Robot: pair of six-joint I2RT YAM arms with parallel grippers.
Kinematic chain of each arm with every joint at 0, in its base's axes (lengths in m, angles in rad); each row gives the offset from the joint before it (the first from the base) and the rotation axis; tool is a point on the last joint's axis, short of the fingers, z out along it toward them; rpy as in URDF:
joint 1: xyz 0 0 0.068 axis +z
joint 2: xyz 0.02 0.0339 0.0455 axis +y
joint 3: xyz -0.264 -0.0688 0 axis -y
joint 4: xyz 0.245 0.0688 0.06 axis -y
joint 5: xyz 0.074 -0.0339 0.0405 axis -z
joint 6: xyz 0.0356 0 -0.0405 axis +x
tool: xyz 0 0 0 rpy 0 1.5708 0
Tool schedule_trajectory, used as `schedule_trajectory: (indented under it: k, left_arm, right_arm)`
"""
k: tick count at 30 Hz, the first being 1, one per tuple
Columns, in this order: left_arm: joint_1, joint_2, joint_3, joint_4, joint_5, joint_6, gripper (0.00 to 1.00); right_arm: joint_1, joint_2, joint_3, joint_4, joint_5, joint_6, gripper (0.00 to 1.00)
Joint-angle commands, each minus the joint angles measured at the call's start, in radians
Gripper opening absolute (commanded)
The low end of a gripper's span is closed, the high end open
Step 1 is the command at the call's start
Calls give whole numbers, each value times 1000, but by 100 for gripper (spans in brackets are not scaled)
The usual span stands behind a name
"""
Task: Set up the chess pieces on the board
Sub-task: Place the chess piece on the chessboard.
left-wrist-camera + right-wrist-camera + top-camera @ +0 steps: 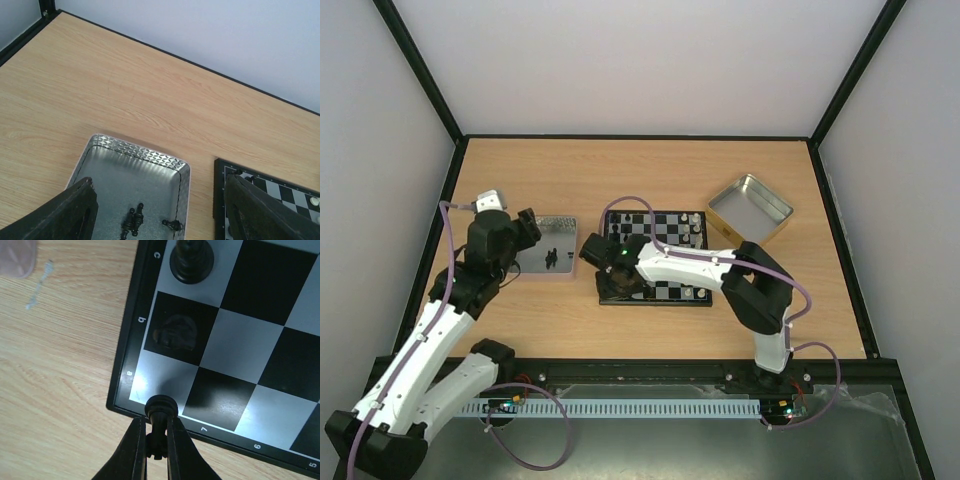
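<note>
The board [665, 262] lies mid-table, with a few pieces on its squares. My right gripper [155, 440] is shut on a black chess piece [161, 409], held just above the board's [235, 347] corner square by the rim. Another black piece stands on an edge square beyond it. My left gripper [160, 220] hangs open over a shiny metal tray [135, 160], nothing between its fingers [70, 215]. Three black pieces [132, 222] lie on their sides in that tray, one [173, 225] against its right wall.
The tray [548, 248] sits just left of the board, whose corner [285, 192] shows beside it. An open metal tin [750, 208] stands at the back right. Pale pieces [692, 222] stand on the board's right side. Black frame rails edge the table.
</note>
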Motion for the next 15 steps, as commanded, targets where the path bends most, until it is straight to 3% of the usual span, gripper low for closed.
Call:
schedule_trajectory:
  k: [1,15]
  left_arm:
    - [-22,-20,-20,-11,-70,4,71]
    - [-28,-33,-21,-20,-95,-1,74]
  right_arm:
    - [10,45,51,-72,20,34,2]
    - [11,91,67,-63,30,39,7]
